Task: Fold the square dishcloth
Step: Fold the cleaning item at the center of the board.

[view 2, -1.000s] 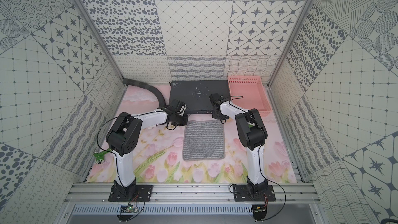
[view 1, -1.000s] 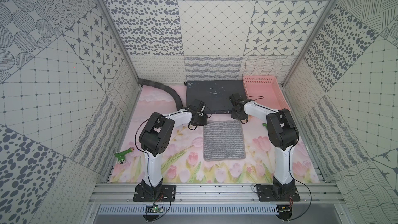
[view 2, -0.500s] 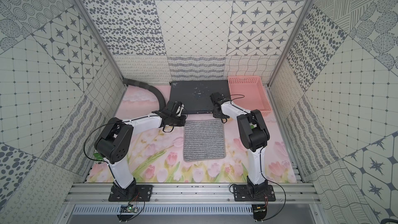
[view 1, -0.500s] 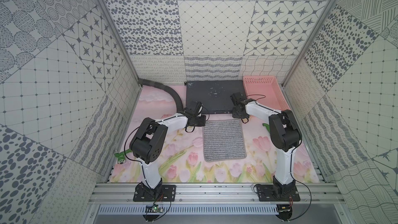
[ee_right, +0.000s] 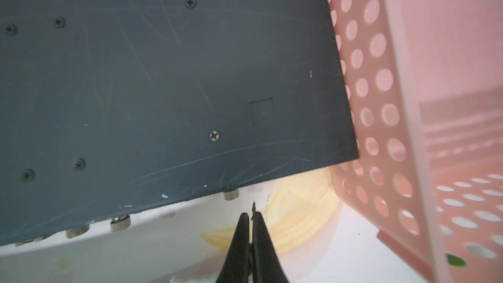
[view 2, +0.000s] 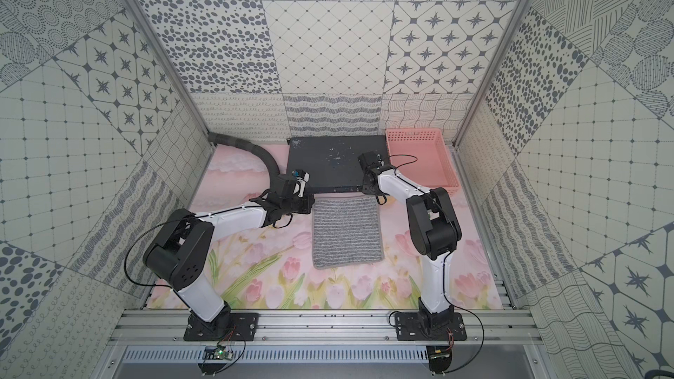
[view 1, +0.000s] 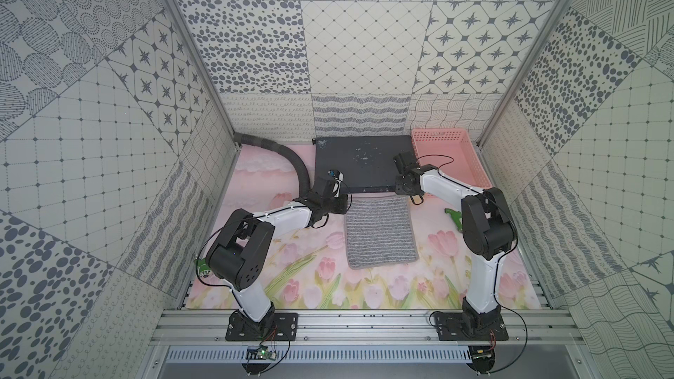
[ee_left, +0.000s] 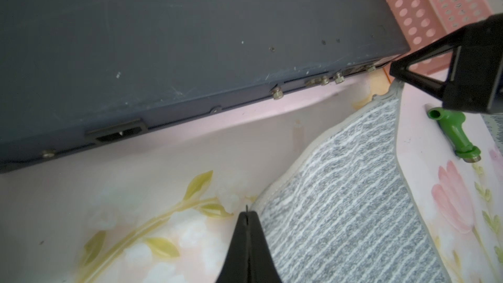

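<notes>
Right gripper: we record the jaws pressed together, having closed within the last second. The tip sits on the corner of the square dishcloth nearest the pink basket. In the left wrist view that corner peaks up to meet the tip, so we judge it a pinch on the hem. Left gripper: jaws likewise together and unchanged over the same second, the tip touching the cloth's other corner on that edge. We cannot tell whether any hem lies between them. The left arm's elbow has swung outward and lower while its gripper kept its place by the corner. Square dishcloth: unfolded, its far edge lifted off the flowered mat, between the two arms, a little nearer the dark flat box than a second ago. The edge between the two grippers is just short of the dark flat box. Green fitting: on the mat beside the cloth, apart from it, on the right arm's side. Our reading: with the second corner now taken, the grasping step looks finished or nearly so, no fold is yet made, and the edge by the box stands ready to be carried over toward the arms' bases.
</notes>
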Motion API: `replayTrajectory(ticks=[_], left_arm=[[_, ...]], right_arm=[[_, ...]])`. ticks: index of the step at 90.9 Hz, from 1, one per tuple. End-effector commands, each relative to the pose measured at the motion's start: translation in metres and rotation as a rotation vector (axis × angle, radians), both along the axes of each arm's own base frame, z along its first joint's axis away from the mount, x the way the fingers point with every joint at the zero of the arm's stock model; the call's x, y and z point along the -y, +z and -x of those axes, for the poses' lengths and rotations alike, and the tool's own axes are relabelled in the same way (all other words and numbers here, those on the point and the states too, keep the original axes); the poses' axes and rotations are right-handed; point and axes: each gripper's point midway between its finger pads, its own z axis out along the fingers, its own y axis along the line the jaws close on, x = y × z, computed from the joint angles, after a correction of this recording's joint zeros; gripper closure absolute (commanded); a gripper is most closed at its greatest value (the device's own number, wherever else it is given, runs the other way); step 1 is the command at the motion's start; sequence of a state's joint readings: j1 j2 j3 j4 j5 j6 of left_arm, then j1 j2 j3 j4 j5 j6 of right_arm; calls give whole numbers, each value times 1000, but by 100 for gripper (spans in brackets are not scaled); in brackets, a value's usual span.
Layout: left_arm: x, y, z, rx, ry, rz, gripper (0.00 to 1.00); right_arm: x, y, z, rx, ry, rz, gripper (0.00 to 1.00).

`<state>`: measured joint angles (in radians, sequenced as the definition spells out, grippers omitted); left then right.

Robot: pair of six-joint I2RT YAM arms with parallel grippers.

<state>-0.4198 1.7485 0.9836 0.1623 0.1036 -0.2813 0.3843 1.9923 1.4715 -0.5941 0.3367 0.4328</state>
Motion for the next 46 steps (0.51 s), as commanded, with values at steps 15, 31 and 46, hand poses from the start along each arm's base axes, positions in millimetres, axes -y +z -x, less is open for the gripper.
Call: replayTrajectory(ticks=[15, 31, 46], left_arm=[[11, 39, -34, 176, -19, 6, 100], [10, 38, -41, 187, -5, -9, 100], [11, 42, -39, 207, -15, 0, 100]], right_arm=[[-5, 43, -24, 118, 12, -82, 100], [-5, 47, -30, 129, 14, -98, 100], [-6, 49, -26, 140, 19, -119, 100]])
